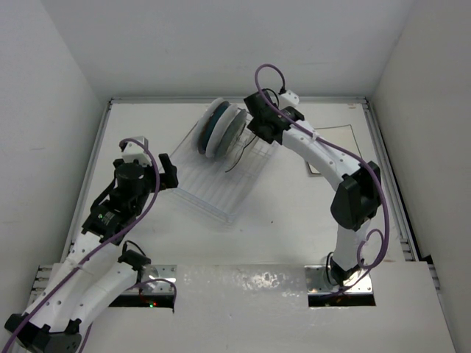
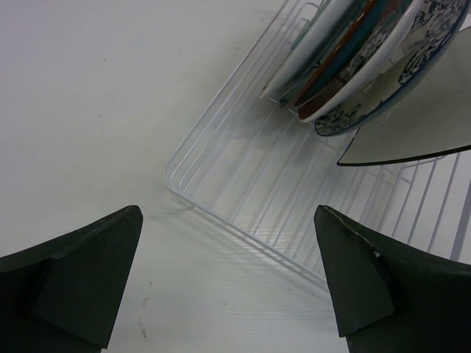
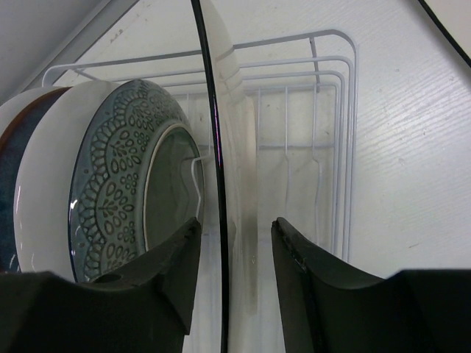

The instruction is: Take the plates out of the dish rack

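Observation:
The white wire dish rack [image 1: 221,180] lies slantwise in the middle of the table, with the plates [image 1: 221,126] standing on edge at its far end. My right gripper [image 1: 254,126] is at that end. In the right wrist view its open jaws [image 3: 235,235] straddle the dark-rimmed edge of a square cream plate [image 3: 215,132]; the left finger is near the rim, the right finger apart. The blue floral plate [image 3: 118,184] stands just left of it. My left gripper [image 1: 168,170] is open and empty over the table beside the rack's near left corner [image 2: 176,180]. Its view shows the red-and-teal plate [image 2: 346,44], the blue floral plate [image 2: 401,73] and the cream plate [image 2: 434,125].
White walls close in the table on the left, back and right, with a raised rail [image 1: 390,184] along the right side. A thin rectangular outline [image 1: 347,147] lies on the table to the right of the rack. A pale sheet [image 1: 243,283] covers the near edge between the arm bases.

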Controlling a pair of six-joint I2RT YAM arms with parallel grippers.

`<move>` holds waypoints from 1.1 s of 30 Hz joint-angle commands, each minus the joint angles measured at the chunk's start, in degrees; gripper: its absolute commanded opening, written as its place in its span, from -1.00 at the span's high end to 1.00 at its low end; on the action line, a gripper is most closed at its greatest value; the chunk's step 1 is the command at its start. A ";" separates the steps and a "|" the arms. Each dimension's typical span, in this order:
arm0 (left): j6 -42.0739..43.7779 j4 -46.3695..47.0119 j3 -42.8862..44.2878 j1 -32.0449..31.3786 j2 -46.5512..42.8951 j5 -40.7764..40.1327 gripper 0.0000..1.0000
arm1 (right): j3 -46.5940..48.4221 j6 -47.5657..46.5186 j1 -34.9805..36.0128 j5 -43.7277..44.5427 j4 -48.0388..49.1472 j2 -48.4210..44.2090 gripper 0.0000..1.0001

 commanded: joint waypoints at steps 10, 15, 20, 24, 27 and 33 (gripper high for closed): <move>0.68 2.57 0.04 0.55 -0.34 0.70 -1.00 | -0.71 2.46 0.28 -0.56 0.98 0.83 0.76; 0.68 2.74 0.04 0.64 -0.34 0.70 -0.99 | -0.36 2.73 0.10 -1.18 1.33 -0.32 1.00; 0.68 2.57 0.04 0.64 -0.25 0.70 -1.00 | -0.98 3.08 0.10 -2.41 4.93 -2.86 1.00; 0.68 2.57 0.13 0.64 -0.25 0.35 -0.99 | 0.78 2.91 0.10 -2.58 6.34 -5.15 1.00; 0.59 2.57 0.13 0.64 -0.34 0.08 -1.00 | 2.27 2.82 0.10 -1.53 5.37 -7.43 1.00; 0.59 2.48 0.13 0.64 -0.16 -0.18 -1.00 | 1.22 2.29 0.10 2.77 3.61 -13.23 1.00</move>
